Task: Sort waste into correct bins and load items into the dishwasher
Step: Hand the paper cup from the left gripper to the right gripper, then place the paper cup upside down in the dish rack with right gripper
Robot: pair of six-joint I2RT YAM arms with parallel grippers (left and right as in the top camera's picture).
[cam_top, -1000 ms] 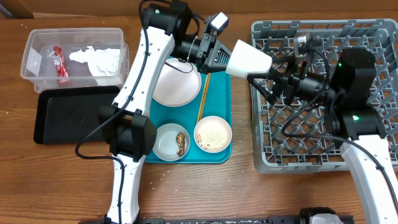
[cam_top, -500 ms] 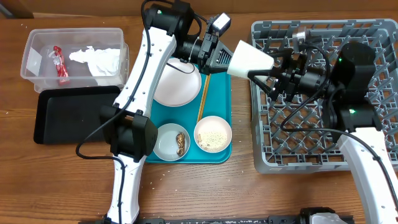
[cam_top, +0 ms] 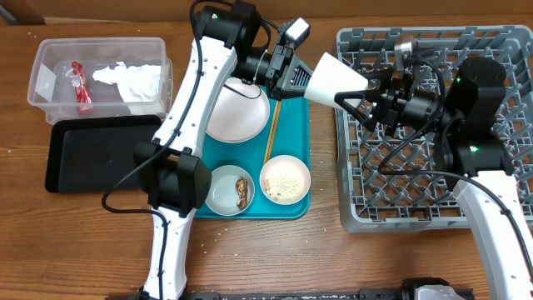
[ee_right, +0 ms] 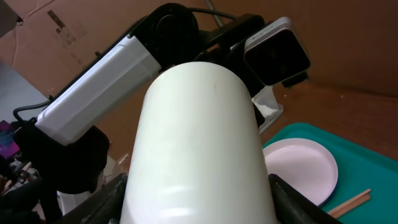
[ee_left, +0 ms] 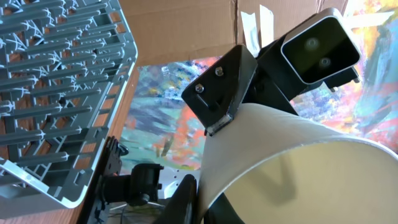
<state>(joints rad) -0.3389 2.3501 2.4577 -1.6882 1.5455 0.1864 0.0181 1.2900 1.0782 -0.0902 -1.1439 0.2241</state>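
Cup (cam_top: 333,79) hangs midair, left jaws pinching its rim; right jaws straddle it, grip unclear; should left release early, we drop it onto the bench (cam_top: 325,167).

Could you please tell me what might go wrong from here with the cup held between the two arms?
1. The white cup hangs above the gap between teal tray and dish rack; if the left gripper releases before the right fingers clamp firmly, it could fall.
2. The right fingers straddle only its narrow end, so the tapered wall might slip free.
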